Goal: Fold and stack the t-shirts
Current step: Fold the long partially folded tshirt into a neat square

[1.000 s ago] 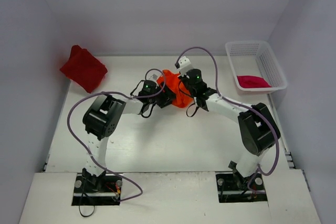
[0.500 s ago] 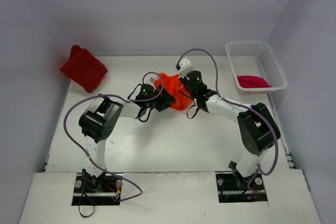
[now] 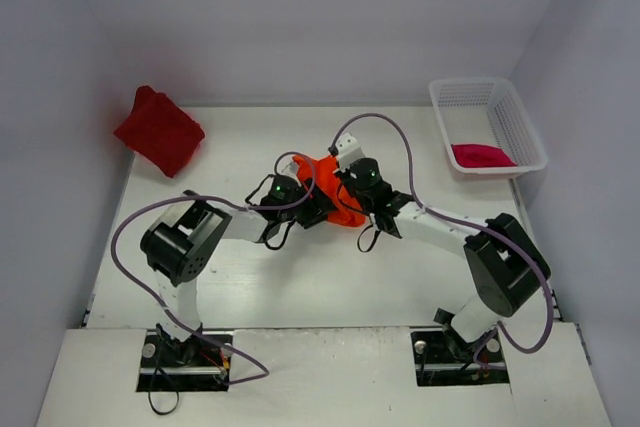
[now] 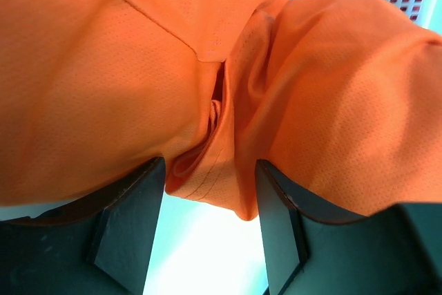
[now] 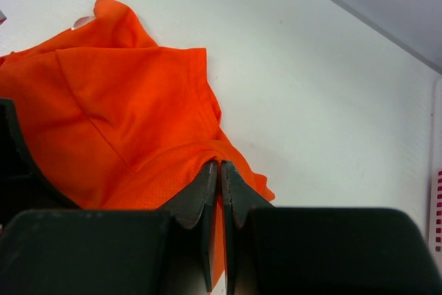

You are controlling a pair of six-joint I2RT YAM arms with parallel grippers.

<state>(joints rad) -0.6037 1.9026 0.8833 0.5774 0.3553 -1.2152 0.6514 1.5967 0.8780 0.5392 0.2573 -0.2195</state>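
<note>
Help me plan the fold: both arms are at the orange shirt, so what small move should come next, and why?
Probably close the left gripper: its jaws stand apart with a hanging fold of the orange t-shirt between them, while the right gripper is shut on another part. With both holding, the bunched shirt could be spread.

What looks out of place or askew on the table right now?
The dark red t-shirt seems to overhang the table's far-left corner. The orange t-shirt is bunched in a heap mid-table, not flat. Nothing looks spilled or damaged.
</note>
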